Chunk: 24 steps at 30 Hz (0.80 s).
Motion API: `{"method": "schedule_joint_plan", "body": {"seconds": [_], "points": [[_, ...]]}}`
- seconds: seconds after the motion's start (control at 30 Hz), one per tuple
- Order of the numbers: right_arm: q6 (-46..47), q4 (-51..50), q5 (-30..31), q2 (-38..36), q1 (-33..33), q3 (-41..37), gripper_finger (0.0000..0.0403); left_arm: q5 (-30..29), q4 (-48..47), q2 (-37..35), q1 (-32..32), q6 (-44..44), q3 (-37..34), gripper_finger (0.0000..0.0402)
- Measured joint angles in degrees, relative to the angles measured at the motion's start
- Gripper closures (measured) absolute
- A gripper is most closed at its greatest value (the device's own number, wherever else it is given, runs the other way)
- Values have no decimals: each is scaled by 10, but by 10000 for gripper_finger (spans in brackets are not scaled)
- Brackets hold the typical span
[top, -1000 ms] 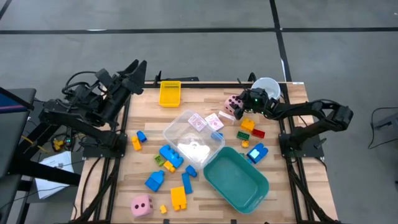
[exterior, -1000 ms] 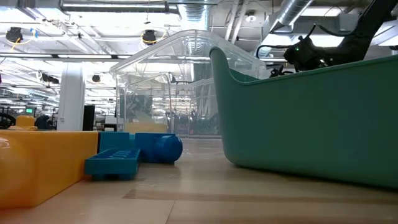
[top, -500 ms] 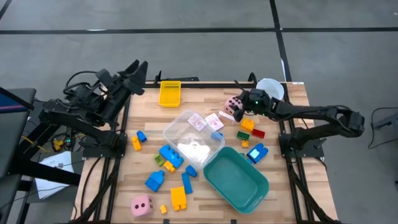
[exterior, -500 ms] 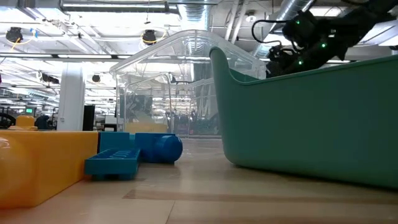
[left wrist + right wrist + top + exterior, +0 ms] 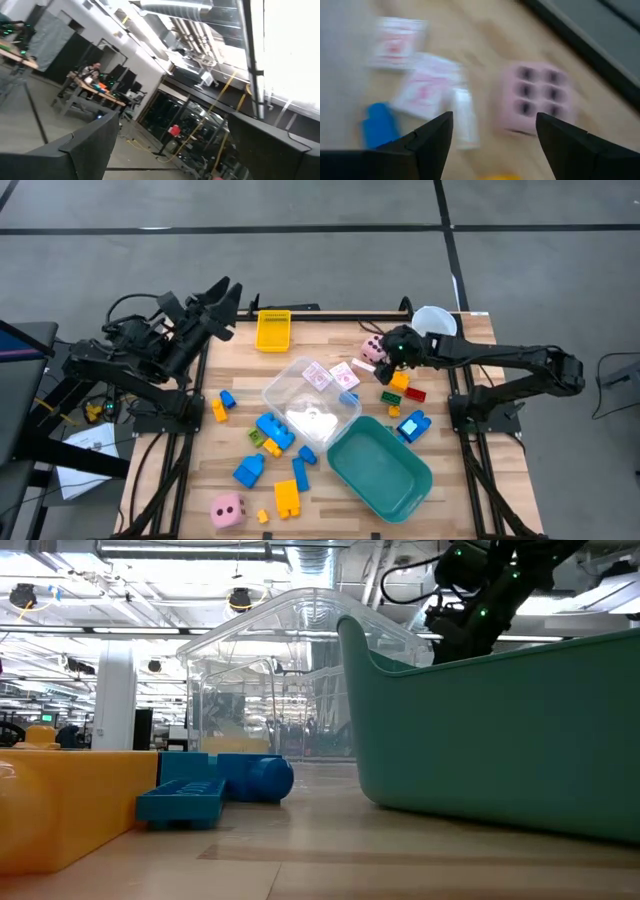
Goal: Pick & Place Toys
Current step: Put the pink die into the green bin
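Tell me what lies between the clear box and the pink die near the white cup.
In the high view, two small pink-white cards lie on the wood between the clear box and the pink die; the right gripper hangs open just beside that die.

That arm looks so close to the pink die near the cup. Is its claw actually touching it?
Apart. In the right wrist view the right gripper stands open, and bare wood shows between the left finger and the pink die farther on.
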Motion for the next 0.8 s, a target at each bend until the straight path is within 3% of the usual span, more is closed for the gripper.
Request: {"method": "schedule_joint_plan", "body": {"seconds": [0.07,0.27,0.5,0.8], "points": [[20,-27,33,0,-7,16,126,15,-3,0,-5,0,0,28],[36,-48,20,17,-33,71,126,22,-3,0,-18,1,0,27],[40,-184,16,164,-52,194,126,22,-3,0,-18,0,0,27],[39,-262,34,306,-24,296,126,39,-3,0,-18,0,0,27]]}}
